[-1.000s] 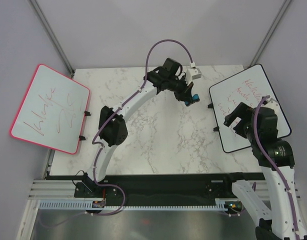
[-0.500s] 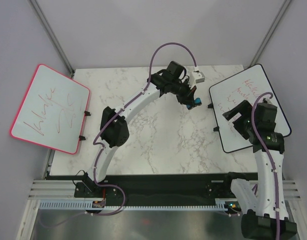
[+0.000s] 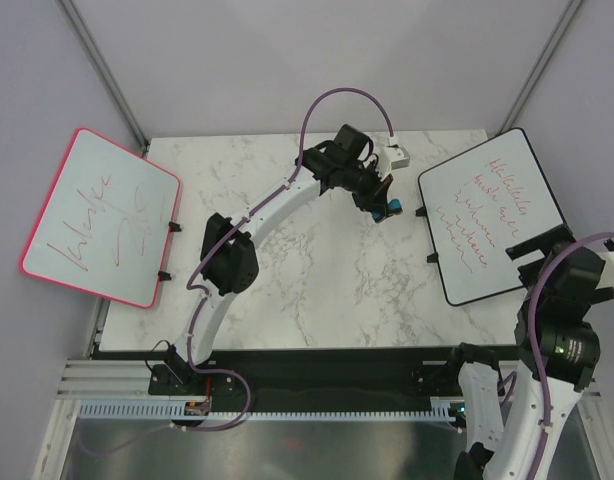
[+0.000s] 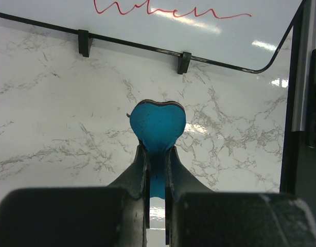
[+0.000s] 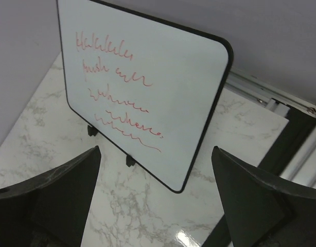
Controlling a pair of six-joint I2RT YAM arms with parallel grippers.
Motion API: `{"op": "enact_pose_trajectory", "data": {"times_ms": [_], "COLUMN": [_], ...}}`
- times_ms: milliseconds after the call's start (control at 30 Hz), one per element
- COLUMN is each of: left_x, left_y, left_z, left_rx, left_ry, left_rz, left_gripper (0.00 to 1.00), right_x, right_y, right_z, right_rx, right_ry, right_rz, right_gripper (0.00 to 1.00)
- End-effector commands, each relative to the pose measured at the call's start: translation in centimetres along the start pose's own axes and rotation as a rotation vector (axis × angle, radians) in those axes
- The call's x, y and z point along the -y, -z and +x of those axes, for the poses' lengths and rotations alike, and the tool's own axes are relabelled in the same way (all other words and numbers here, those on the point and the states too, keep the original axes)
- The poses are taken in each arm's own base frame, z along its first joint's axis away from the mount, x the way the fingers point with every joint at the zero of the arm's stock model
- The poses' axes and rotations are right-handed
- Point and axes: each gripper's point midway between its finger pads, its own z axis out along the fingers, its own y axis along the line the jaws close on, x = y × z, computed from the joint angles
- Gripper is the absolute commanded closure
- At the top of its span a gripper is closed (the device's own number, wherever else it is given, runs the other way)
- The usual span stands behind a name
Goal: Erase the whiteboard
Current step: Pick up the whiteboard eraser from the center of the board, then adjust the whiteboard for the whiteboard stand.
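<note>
So we've got the left tool (image 4: 157,157) clenched on the eraser (image 4: 158,123), whiteboard (image 3: 492,215) near on its right, long axis running away from us. Right tool (image 5: 155,152) released, empty.

The right arm (image 3: 562,300) is pulling back off the whiteboard (image 3: 492,215) toward the near right corner of the desk (image 3: 317,280). The lines of orange-red handwriting (image 3: 487,210) it was covering are now showing in full. The right tool (image 5: 156,149) is drawing clear of the board's face with it. The left arm (image 3: 277,205) is holding nearly still. This is keeping the left tool (image 4: 157,154) and the blue eraser (image 4: 158,126) pinched in it near the whiteboard's left frame.
</note>
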Motion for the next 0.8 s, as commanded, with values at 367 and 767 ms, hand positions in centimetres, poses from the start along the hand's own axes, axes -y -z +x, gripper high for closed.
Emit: {"op": "enact_pose_trajectory", "data": {"times_ms": [367, 767], "left_x": [1.8, 2.4], "left_y": [0.9, 1.4], "left_z": [-1.6, -2.1], "left_rx": [0.031, 0.042], "left_ry": [-0.044, -0.054], "left_rz": [0.056, 0.072], "left_gripper": [0.98, 0.98], "right_x": [4.4, 8.0], "right_y": [-3.5, -6.3], "right_z": [4.4, 3.6], "right_rx": [0.024, -0.052], "right_ry": [-0.040, 0.039], "right_rz": [0.275, 0.475], "right_gripper": [0.02, 0.02]}}
